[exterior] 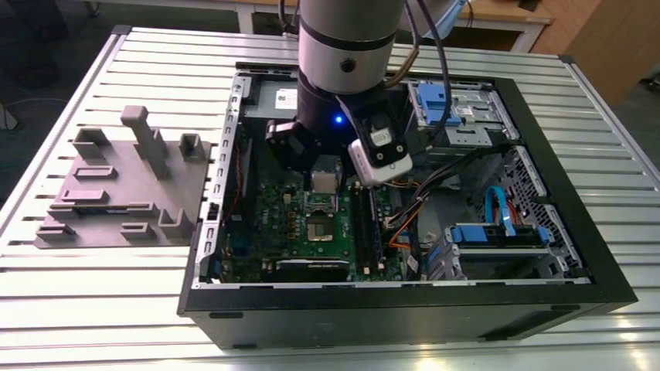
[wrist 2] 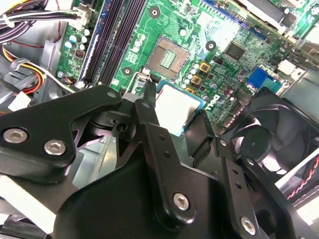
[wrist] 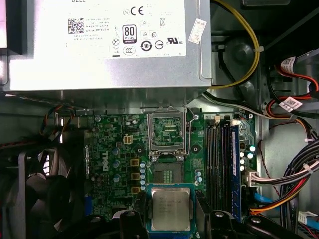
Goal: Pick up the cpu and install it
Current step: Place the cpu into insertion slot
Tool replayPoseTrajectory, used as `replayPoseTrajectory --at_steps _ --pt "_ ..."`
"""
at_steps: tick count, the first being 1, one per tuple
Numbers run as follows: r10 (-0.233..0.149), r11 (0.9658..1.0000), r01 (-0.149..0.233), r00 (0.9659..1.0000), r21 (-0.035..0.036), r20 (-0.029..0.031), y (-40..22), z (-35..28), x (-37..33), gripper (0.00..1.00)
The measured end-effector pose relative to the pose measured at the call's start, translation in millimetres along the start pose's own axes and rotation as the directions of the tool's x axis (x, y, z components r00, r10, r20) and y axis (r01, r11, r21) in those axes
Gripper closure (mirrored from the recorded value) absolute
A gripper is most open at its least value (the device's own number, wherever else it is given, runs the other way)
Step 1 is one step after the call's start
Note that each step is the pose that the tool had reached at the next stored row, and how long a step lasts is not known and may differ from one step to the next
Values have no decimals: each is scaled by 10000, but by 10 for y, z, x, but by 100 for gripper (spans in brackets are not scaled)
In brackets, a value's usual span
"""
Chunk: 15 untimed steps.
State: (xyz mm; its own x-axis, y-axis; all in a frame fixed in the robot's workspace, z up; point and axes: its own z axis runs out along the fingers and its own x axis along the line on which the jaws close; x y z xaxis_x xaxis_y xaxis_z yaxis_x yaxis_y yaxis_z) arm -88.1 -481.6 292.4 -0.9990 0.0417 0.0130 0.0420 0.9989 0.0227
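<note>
cpu [wrist: 171, 209]: flat square, silver-grey top, teal rim; end effector [wrist: 172, 219] clamped on its edges.

Materials and surface finish
cpu [wrist: 171, 209]: satin silver metal lid. gripper [wrist 2: 177, 112]: matt black links, bright steel screws. motherboard [wrist: 114, 164]: glossy green laminate. tray [exterior: 113, 193]: matt grey plastic.

A computer case [exterior: 413, 309] lay on the slatted table [exterior: 93, 309], with a tray [exterior: 113, 201] beside it at the exterior view's left; inside lay the motherboard [wrist: 114, 164]; the cpu [wrist: 171, 209], clamped in the gripper [wrist: 171, 223], hung above it; in the first wrist view the socket [wrist: 167, 172] showed between cpu and power supply [wrist: 99, 50], with memory slots [wrist: 219, 159] alongside.
</note>
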Motion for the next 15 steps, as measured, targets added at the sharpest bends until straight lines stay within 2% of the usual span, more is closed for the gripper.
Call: replayPoseTrajectory --at_steps 11,15 --pt "-1 10000 1 10000 -1 1 0 10 0 53" --pt "-181 9998 181 9998 2 -3 0 30 -1 53"
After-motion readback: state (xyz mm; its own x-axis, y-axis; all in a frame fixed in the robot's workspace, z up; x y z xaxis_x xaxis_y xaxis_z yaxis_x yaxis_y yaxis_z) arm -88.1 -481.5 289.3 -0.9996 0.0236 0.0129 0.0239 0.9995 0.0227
